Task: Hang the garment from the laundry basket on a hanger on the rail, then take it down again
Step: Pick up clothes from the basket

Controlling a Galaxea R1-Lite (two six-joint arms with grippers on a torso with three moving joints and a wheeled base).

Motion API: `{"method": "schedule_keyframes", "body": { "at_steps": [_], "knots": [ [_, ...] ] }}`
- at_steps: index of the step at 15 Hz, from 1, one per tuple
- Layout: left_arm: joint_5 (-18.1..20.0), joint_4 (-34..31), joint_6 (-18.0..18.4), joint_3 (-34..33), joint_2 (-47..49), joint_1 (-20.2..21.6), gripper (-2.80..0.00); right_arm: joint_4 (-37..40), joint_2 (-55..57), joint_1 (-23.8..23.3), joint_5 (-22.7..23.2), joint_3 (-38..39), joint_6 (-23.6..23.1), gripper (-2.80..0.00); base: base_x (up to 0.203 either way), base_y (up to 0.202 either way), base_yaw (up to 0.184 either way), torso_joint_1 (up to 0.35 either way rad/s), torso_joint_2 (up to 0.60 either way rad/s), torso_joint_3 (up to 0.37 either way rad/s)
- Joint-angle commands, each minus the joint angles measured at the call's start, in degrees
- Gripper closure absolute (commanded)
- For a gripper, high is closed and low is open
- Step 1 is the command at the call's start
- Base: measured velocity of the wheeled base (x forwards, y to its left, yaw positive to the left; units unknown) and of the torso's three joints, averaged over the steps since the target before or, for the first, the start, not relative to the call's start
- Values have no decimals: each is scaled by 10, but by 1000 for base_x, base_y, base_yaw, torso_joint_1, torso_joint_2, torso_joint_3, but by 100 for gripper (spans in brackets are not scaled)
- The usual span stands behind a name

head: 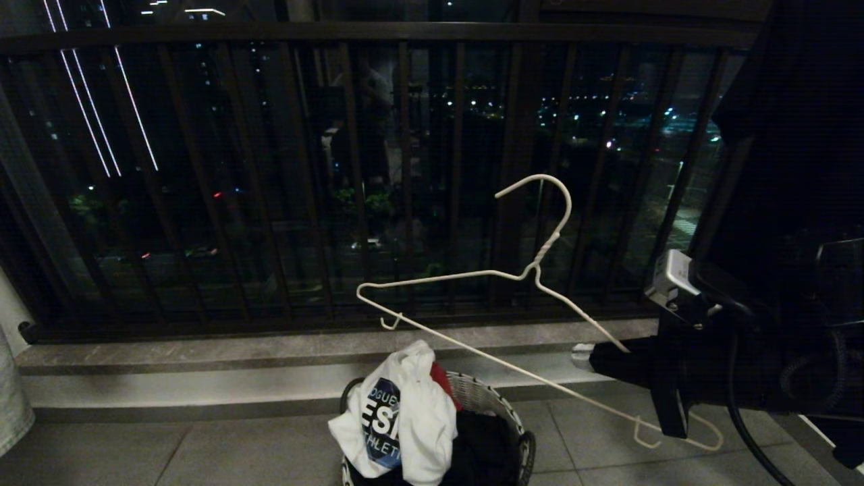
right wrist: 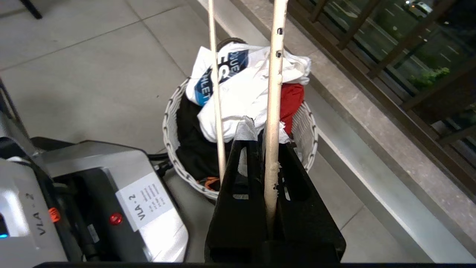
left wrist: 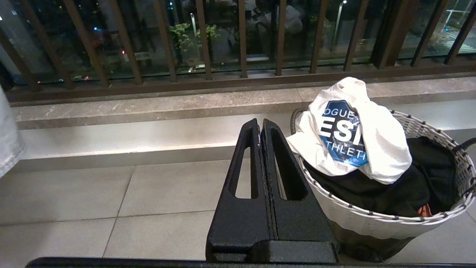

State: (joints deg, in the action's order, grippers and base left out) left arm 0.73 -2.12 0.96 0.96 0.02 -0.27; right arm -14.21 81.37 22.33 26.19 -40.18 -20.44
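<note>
Garment [head: 412,405] heaped atop laundry basket [head: 499,405] at 6 o'clock on floor, right hand [head: 586,356] at 4 o'clock pinching hanger [head: 533,270] wire, left hand [left wrist: 260,126] pressed together, empty, beside basket.

The head view is dim and underexposed, night beyond the balcony railing [head: 378,169] pricked with small city lights and streaks, while both wrist views are brighter, lit softly from indoors, the floor tiles [left wrist: 111,193] evenly pale with faint shadows and, in the right wrist view only, a close, blurred hanger [right wrist: 273,93].
</note>
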Motion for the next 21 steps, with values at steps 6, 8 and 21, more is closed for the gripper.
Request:
{"method": "schedule_keyframes", "body": {
  "at_steps": [6,8,21],
  "knots": [
    [0,0,2,0,1,0,0,-2,0,-10,2,-1,-3,0,0,0,0,0,0,0],
    [0,0,2,0,1,0,0,-1,0,-10,2,-1,-3,0,0,0,0,0,0,0],
    [0,0,0,0,1,0,0,-13,-18,-14,2,3,-3,0,0,0,0,2,1,-170]
  ]
}}
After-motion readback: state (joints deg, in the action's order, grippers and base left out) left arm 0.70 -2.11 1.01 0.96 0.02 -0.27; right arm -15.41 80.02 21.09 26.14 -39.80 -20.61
